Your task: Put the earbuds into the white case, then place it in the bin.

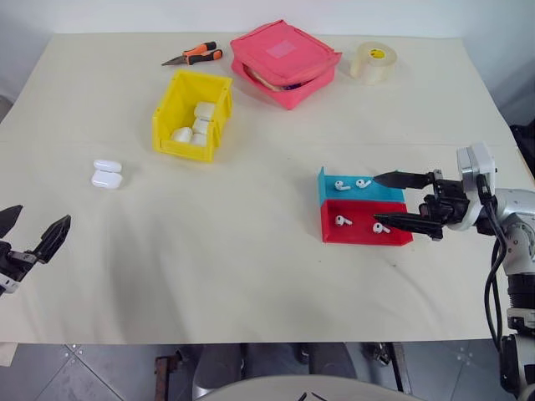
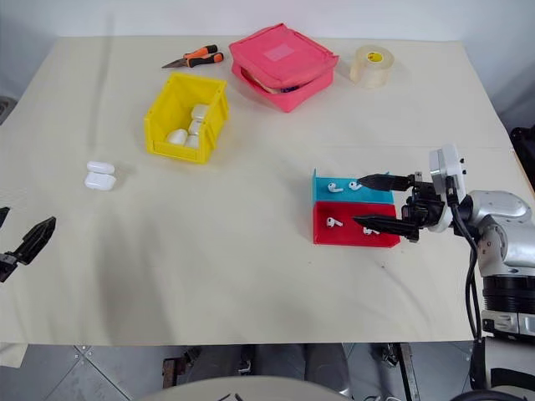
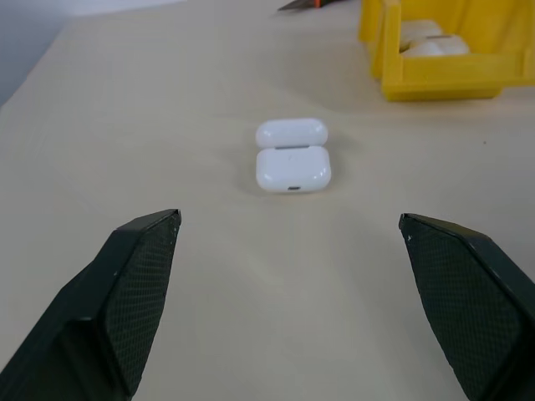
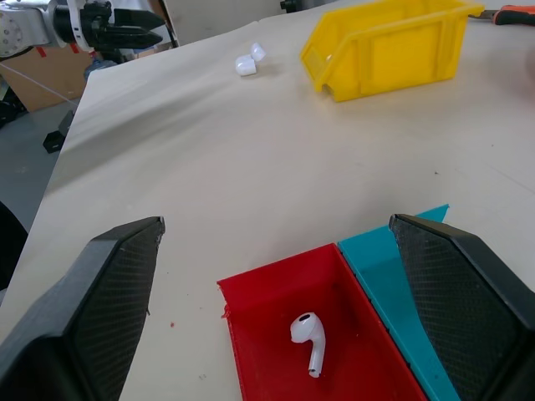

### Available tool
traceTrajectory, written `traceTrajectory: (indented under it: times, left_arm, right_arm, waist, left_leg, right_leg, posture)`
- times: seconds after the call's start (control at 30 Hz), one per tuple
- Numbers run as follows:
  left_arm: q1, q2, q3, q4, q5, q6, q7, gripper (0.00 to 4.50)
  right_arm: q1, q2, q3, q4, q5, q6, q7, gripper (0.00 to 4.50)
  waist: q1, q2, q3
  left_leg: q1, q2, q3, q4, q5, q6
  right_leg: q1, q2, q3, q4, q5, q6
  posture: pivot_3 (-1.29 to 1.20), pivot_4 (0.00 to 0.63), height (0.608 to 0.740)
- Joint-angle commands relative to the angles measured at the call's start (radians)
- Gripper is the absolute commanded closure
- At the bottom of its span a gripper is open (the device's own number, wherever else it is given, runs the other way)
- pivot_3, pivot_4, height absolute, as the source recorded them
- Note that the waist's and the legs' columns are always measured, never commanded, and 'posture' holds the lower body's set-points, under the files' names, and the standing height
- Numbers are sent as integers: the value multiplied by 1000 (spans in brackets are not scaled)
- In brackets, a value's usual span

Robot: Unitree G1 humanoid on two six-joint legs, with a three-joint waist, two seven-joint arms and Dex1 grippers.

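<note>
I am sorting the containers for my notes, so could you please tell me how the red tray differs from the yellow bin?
The red tray is shallow; the yellow bin is deep-walled. The tray holds two tiny earbuds; the bin holds several white cases. The open right gripper hovers over the tray; the bin stands apart. Both are open-topped plastic.

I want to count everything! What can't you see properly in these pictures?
- Yellow bin: its walls hide part of the white cases inside, so no exact count.
- Pink pouch: half-shut flap hides its contents.
- Blue tray, right wrist view: a black finger covers its earbuds.
</note>
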Motion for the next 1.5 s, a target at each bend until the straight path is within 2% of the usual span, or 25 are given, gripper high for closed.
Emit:
traceTrajectory:
  times: [0.03,0.3,0.67,0.87,0.97,1.1,1.37,1.5]
  left_arm:
    - [-20,12,11,-11,11,-32,15,37]
    - [-10,14,25,-43,9,-20,27,37]
    - [102,-2,93,-160,-9,54,74,37]
    - [68,27,61,-144,3,98,98,37]
    - [-21,66,13,-135,-6,215,176,37]
    - [-181,194,-114,-99,3,473,251,37]
    - [-546,359,-433,102,54,773,247,37]
    - [-724,394,-588,245,113,880,241,37]
  right_arm:
    - [-4,-13,-24,-18,4,-15,5,0]
    - [7,-12,-28,-25,5,-12,-8,0]
    - [-51,7,-12,26,-6,-26,2,0]
    - [-79,25,18,-10,1,-22,28,0]
    - [-107,39,32,2,-4,-27,23,0]
    - [-135,56,53,24,-17,-38,33,0]
    - [-137,71,66,13,-19,-30,29,0]
    - [-123,61,62,-1,-19,-18,28,0]
  waist:
    - [0,0,0]
    - [-1,0,0]
    - [-1,0,0]
    - [-1,0,0]
    - [2,0,0]
    - [4,0,0]
    - [-4,1,1]
    - [-5,1,1]
  left_leg:
    - [0,0,0,0,0,0]
    - [0,0,0,0,0,0]
    - [0,1,-2,0,0,0]
    - [0,0,-2,0,0,0]
    - [1,0,-2,0,0,0]
    - [0,0,-2,1,0,0]
    - [0,-1,2,-2,0,0]
    - [1,0,7,-1,0,0]
  right_leg:
    - [0,0,0,0,0,0]
    - [0,0,0,0,0,0]
    - [-1,0,1,0,0,0]
    - [-1,-1,1,0,0,0]
    - [-1,0,1,1,0,0]
    - [-1,0,0,2,0,-1]
    - [-3,0,-2,2,0,-1]
    - [-4,1,-4,3,0,-1]
  posture:
    - [0,150,740]
    - [0,150,740]
    - [0,150,740]
    - [0,150,740]
    - [0,150,740]
    - [0,150,740]
    - [0,150,740]
    - [0,150,740]
